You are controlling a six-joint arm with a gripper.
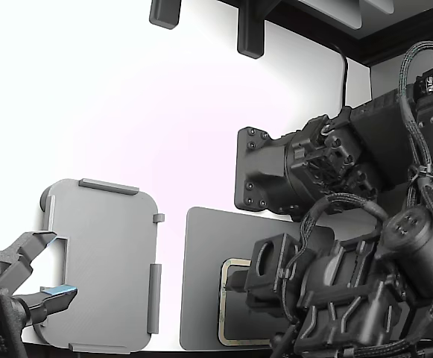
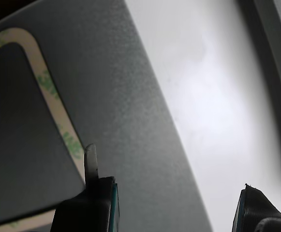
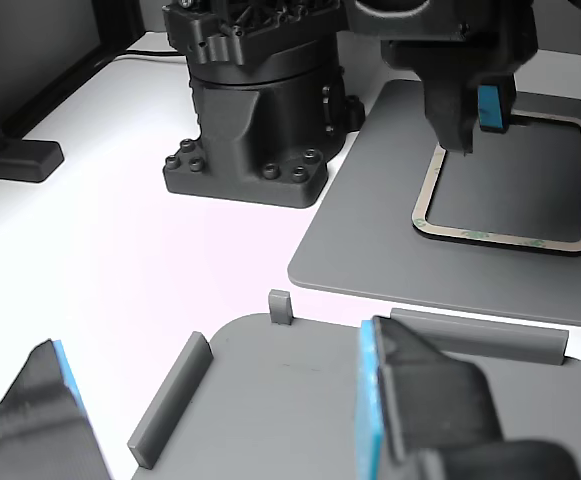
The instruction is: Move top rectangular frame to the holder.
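On the dark mat (image 3: 370, 240) at the exterior view's right, top rectangular frame (image 1: 235, 262) lies unlifted, gripper (image 2: 171, 193) spread wide with one finger (image 2: 90, 159) at its border, nothing grasped; holder (image 1: 97, 261) at left awaits, transfer all remaining.

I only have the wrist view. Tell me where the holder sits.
Observer: The holder lies to the exterior view's left of the dark mat, apart from it.
Operator: Describe how the frame lies.
Observer: The top rectangular frame lies flat on the mat; the other view shows its near side and both near corners.
Operator: Report anything near the holder.
Observer: A second gripper with blue pads hovers at the holder's edge on the exterior view's left.
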